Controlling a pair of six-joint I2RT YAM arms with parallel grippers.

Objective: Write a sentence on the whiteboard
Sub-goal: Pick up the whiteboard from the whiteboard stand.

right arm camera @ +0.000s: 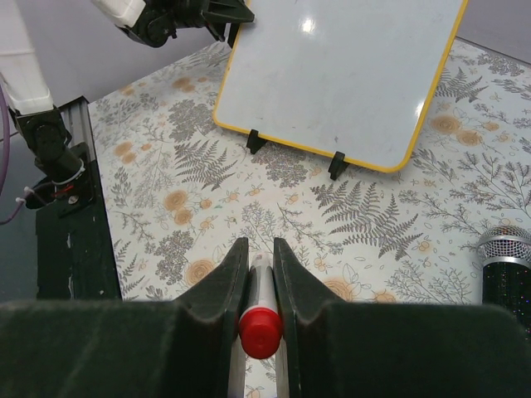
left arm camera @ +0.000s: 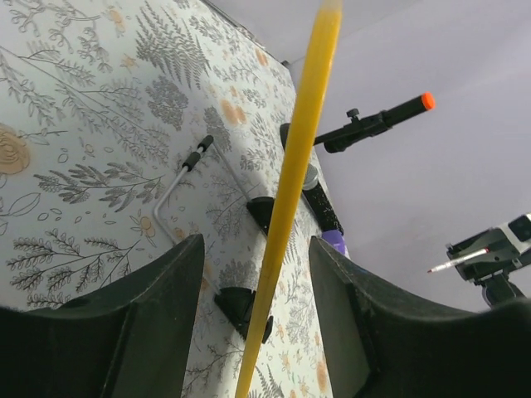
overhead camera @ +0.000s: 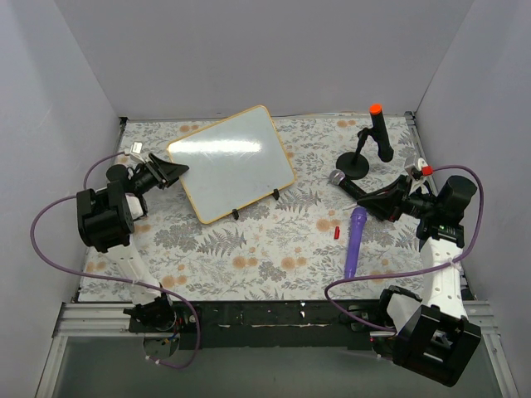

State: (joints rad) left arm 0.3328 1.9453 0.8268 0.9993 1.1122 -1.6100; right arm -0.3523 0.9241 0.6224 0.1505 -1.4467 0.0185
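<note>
Currently the whiteboard (overhead camera: 232,162) sits toward the far left of the table, on a floral cloth (overhead camera: 274,257), turned at an angle so that one long side faces the near edge. Two small black clip feet (right arm camera: 256,141) show along that side. Its glossy face shows plain white with a glare patch, ringed by a thin yellow frame (left arm camera: 290,174). The left gripper (left arm camera: 259,245) is at the board's left edge. In its wrist view the frame runs edge-on up between the two dark fingers (left arm camera: 124,315), with a visible gap on either side, so the claw stands partly open astride the edge and does not have hold of it. A bent metal rod with a black tip (left arm camera: 178,186) lies on the cloth behind the board. The right gripper (right arm camera: 260,249) is over the right side of the table, well apart from the board and pointing toward it. Its claw is closed tight on a marker (right arm camera: 260,332), whose white barrel lies between the fingers with its red end toward the wrist camera. A purple microphone (overhead camera: 355,240) lies on the cloth below that gripper, with a small red cap (overhead camera: 338,231) just beside it. A second microphone with a silver mesh head (right arm camera: 506,249) lies nearby, next to a black stand with an orange tip (overhead camera: 372,141) at the far right.
</note>
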